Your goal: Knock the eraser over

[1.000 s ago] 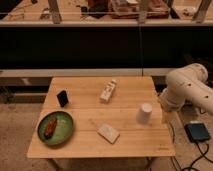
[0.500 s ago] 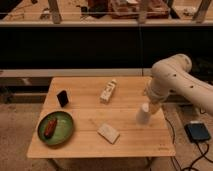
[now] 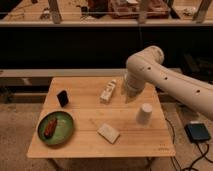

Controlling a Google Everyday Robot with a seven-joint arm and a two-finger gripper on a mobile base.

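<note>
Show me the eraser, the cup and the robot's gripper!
eraser (image 3: pixel 62 98), camera view, middle of its black front.
cup (image 3: pixel 144 113), camera view, middle of its white side.
gripper (image 3: pixel 131 90), camera view, low end of the arm, right of the carton (image 3: pixel 108 92).

Wooden table (image 3: pixel 90 112) bearing: white cup (image 3: pixel 144 113) standing at right; white-and-tan carton (image 3: pixel 108 92) lying toward the back; pale flat block (image 3: pixel 108 133) lying near front; green plate (image 3: pixel 66 131), front left, holding a reddish-brown item (image 3: pixel 50 128)
</note>
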